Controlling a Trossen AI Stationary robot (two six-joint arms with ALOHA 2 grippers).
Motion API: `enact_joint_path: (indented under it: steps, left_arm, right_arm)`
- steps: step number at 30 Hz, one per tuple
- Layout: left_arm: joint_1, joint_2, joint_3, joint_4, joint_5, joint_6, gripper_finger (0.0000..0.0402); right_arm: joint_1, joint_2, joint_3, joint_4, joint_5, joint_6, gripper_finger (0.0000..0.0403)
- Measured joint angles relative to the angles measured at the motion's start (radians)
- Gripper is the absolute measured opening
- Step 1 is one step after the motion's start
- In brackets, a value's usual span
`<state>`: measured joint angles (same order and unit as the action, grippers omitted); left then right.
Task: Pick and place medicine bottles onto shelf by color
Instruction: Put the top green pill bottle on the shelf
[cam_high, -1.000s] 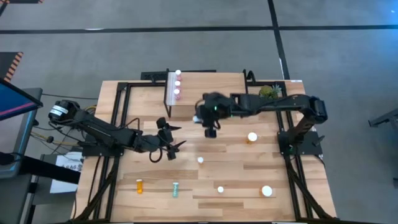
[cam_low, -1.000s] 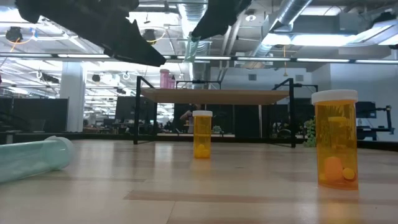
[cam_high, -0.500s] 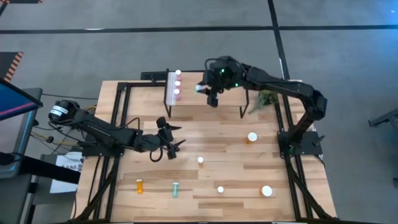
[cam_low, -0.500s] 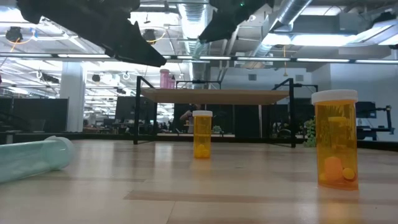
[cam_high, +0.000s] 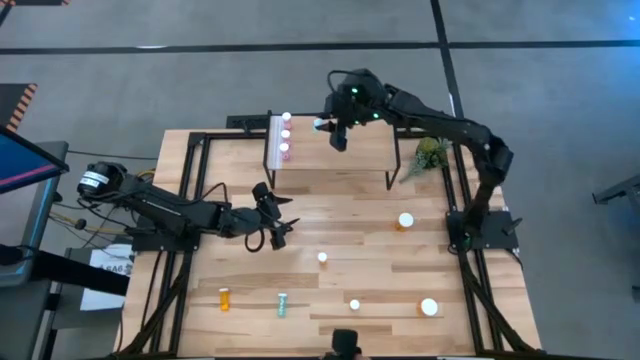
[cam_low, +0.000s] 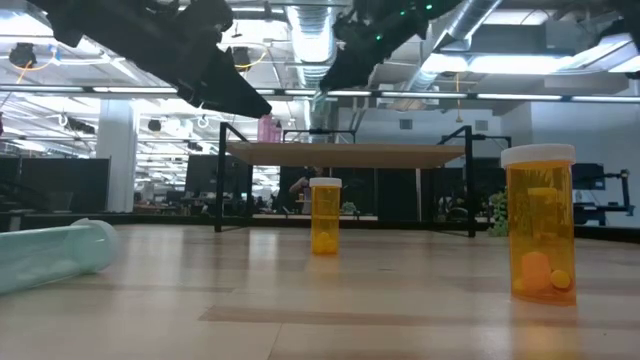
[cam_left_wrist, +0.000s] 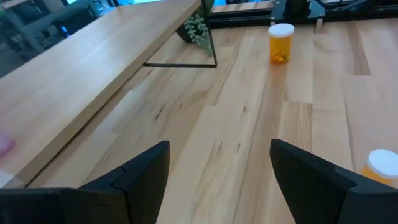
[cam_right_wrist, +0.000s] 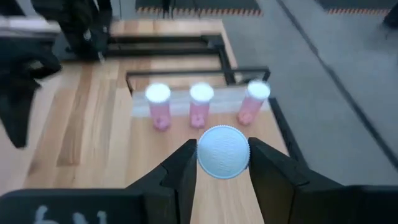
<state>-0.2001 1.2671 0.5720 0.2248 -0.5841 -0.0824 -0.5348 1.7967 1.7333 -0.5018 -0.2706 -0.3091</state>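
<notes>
- Right gripper: positioned over the shelf in the upper centre of the high view. In the right wrist view its fingers are clamped on a white-capped bottle seen cap-on; the body colour cannot be determined.
- Shelf contents: three pink bottles stand upright in a row along the white strip at the shelf's left end in the high view, just beside the held bottle.
- Left gripper: located left of centre in the high view, above the bare tabletop. In the left wrist view both fingers stand well apart with nothing between them.
- Orange bottles on the tabletop: a wide one at right of centre, a wide one at lower right, and a narrow one lying at lower left.
- Teal bottle: lying on its side at lower centre-left, near the narrow orange one.
- Two further white caps and show at centre and lower centre; body colours cannot be determined.
- Small green plant: at the shelf's right end.
</notes>
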Motion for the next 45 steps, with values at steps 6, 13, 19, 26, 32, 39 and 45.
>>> enact_joint_path:
  steps: [6, 13, 19, 26, 32, 39, 45]
  left_arm:
    - [-0.004, 0.0, 0.0, -0.013, 0.003, -0.018, 0.0265]
    - [-0.004, 0.0, 0.0, -0.023, 0.003, -0.044, 0.0265]
    - [-0.004, 0.0, 0.0, -0.035, 0.023, -0.054, 0.0265]
    - [-0.004, 0.0, 0.0, -0.034, 0.029, -0.058, 0.0265]
    - [-0.004, 0.0, 0.0, -0.032, 0.03, -0.061, 0.0265]
    - [-0.004, 0.0, 0.0, -0.031, 0.039, -0.072, 0.0265]
    - [-0.004, 0.0, 0.0, -0.028, 0.048, -0.073, 0.0265]
  right_arm:
    - [-0.012, 0.114, 0.181, -0.106, 0.001, -0.007, 0.0157]
    - [-0.013, 0.23, 0.342, -0.244, 0.003, -0.015, 0.0154]
    - [-0.031, 0.29, 0.386, -0.291, 0.006, -0.009, 0.0155]
    - [-0.046, 0.289, 0.389, -0.322, 0.008, 0.008, 0.0155]
    - [-0.046, 0.29, 0.389, -0.333, 0.007, 0.029, 0.0154]
    - [-0.037, 0.313, 0.39, -0.319, 0.007, 0.041, 0.0156]
    - [-0.043, 0.319, 0.388, -0.327, 0.009, 0.048, 0.0156]
